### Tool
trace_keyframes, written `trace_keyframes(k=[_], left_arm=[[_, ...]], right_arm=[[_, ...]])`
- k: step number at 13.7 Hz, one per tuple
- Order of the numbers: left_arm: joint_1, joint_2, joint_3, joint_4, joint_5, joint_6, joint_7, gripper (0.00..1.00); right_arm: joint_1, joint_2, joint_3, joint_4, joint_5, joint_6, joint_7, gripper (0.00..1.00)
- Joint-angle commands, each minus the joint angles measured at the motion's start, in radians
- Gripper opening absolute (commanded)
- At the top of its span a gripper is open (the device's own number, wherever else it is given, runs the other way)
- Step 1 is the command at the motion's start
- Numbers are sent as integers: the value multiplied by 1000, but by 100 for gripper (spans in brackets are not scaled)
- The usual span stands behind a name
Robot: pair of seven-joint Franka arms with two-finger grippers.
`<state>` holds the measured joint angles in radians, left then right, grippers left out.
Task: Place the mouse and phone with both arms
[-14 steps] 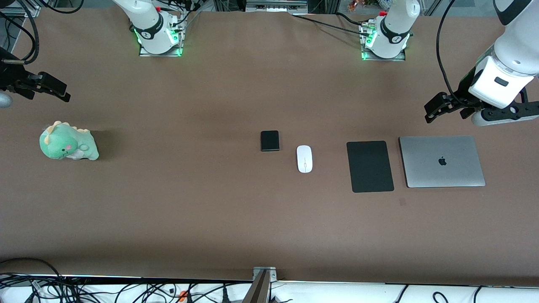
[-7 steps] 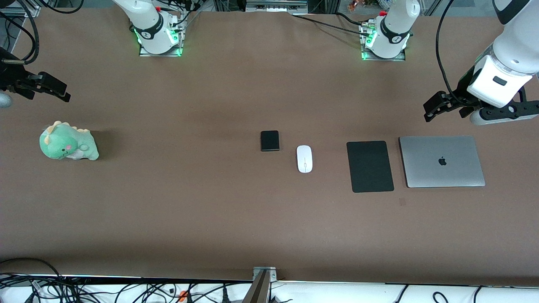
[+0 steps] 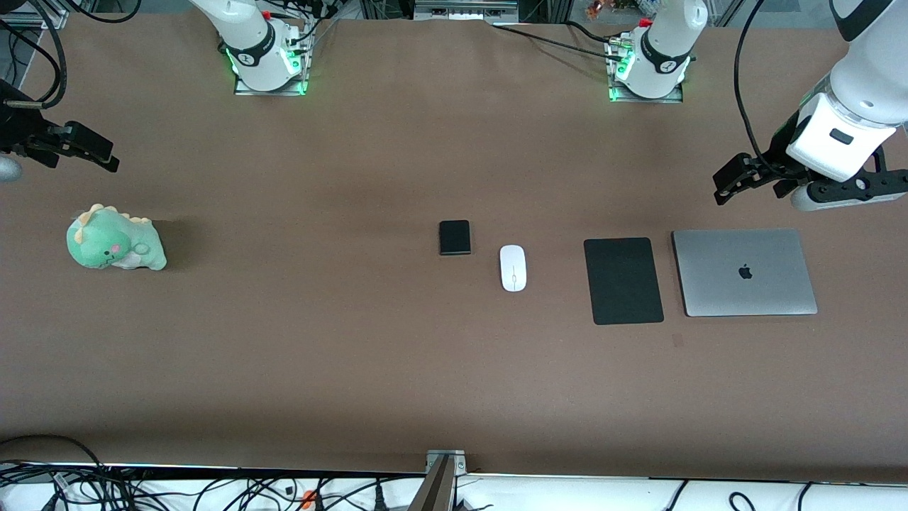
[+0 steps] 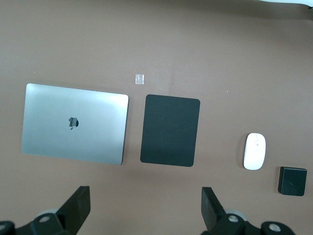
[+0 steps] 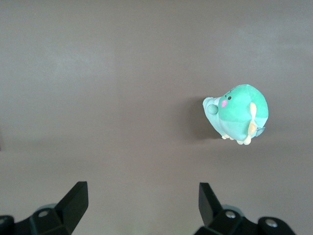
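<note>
Brown paper-like covering is seen over the whole table [image 3: 355, 355]. The phone [image 3: 455, 237] is laid flat near the table's middle, and the mouse [image 3: 513, 267] is found just beside it, apart from it, slightly nearer the front camera and toward the left arm's end. A black mouse pad [image 3: 623, 280] and a closed silver laptop [image 3: 744, 272] are set side by side further toward that end. A green plush dinosaur [image 3: 115, 239] is placed well apart, toward the right arm's end. The left gripper [image 4: 145, 210] is held in the air over bare table beside the laptop, its fingers spread wide with nothing grasped. The right gripper [image 5: 142, 205] is held over bare table near the plush toy, likewise released and holding nothing.
</note>
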<state>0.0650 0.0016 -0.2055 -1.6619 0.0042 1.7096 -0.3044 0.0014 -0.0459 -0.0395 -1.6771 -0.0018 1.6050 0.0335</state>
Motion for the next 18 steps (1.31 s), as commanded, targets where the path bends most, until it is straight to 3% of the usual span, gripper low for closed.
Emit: trace_keyframes(k=[1, 18], left_arm=[[-2, 5, -3, 27, 19, -19, 14, 100], [-2, 6, -3, 28, 19, -19, 8, 100]], right_arm=[[0, -11, 3, -12, 19, 3, -12, 100], [6, 20, 3, -12, 19, 3, -12, 100]])
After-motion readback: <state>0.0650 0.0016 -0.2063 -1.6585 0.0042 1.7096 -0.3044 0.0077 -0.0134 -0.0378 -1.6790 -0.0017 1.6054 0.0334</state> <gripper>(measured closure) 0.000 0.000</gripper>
